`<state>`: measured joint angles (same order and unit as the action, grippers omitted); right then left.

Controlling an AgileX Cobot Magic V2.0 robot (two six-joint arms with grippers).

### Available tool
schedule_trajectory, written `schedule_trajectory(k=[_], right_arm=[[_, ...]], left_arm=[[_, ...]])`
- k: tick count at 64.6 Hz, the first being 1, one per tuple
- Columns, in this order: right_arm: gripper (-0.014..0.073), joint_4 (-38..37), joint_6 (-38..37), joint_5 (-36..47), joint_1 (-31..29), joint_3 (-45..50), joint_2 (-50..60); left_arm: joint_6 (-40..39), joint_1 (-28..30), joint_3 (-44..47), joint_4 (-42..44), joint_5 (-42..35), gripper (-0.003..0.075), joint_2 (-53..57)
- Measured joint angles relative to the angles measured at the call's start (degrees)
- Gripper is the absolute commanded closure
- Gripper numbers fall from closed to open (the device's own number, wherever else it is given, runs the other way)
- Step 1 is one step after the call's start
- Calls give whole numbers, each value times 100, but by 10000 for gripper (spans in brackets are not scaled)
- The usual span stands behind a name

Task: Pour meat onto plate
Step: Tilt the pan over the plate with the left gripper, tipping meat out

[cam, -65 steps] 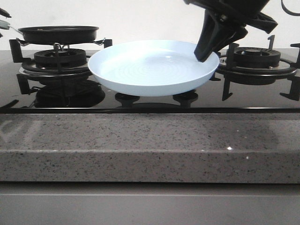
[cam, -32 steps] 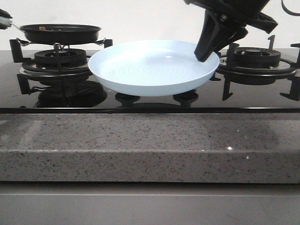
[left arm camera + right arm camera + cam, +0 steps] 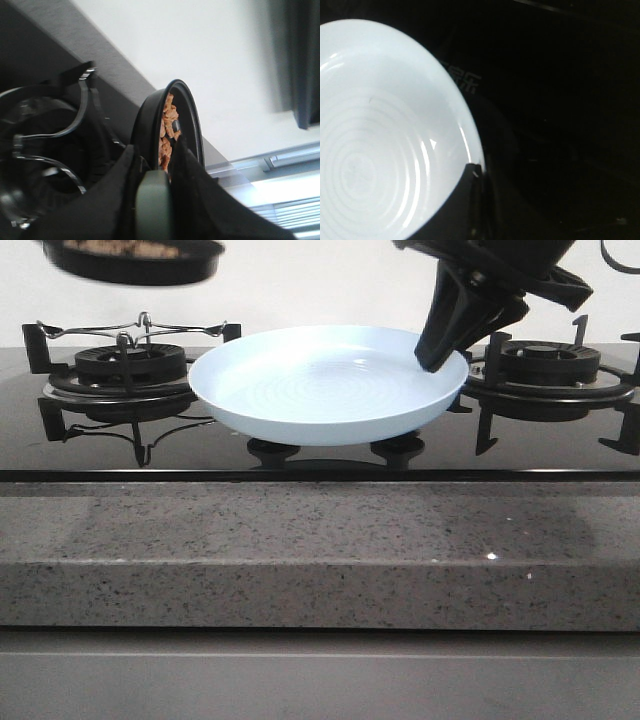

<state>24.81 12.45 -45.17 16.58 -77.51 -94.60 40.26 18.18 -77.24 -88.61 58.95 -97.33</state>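
Black frying pan sits at the upper left of the front frame, lifted clear above the left burner grate. I can see the meat inside it as light-brown bits along the top edge. In my left wrist view the pan is seen edge-on, with the orange-brown pieces piled against its inner wall. The left end effector is closed tight on the grey-green pan handle.

The pale blue plate is centre frame, held above the glossy black hob, between the two burners, nothing on it. The right end effector comes down from the upper right and is clamped on the plate's right rim; the right wrist view shows the dark fingers gripping the rim edge. Speckled grey table fills the foreground.
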Motion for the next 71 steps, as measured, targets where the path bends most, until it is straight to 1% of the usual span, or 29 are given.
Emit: schedule_trajectory(k=[14, 26, 38, 49, 59, 71], right_arm=[[653, 0, 0, 0, 0, 0, 0], [653, 0, 9, 0, 0, 0, 0], [653, 0, 9, 0, 0, 0, 0], [653, 0, 9, 0, 0, 0, 0], [653, 0, 9, 0, 0, 0, 0], [653, 0, 9, 0, 0, 0, 0]], left_arm=[[415, -306, 487, 61, 5, 741, 902], [768, -871, 946, 325, -167, 741, 1527], [923, -1509, 1202, 876, -729, 741, 1912], [1037, -2138, 1233, 1253, -1346, 741, 2113], [1560, -2741, 1233, 1266, -1903, 741, 2212], [2326, -3285, 1233, 1266, -2414, 741, 2238]])
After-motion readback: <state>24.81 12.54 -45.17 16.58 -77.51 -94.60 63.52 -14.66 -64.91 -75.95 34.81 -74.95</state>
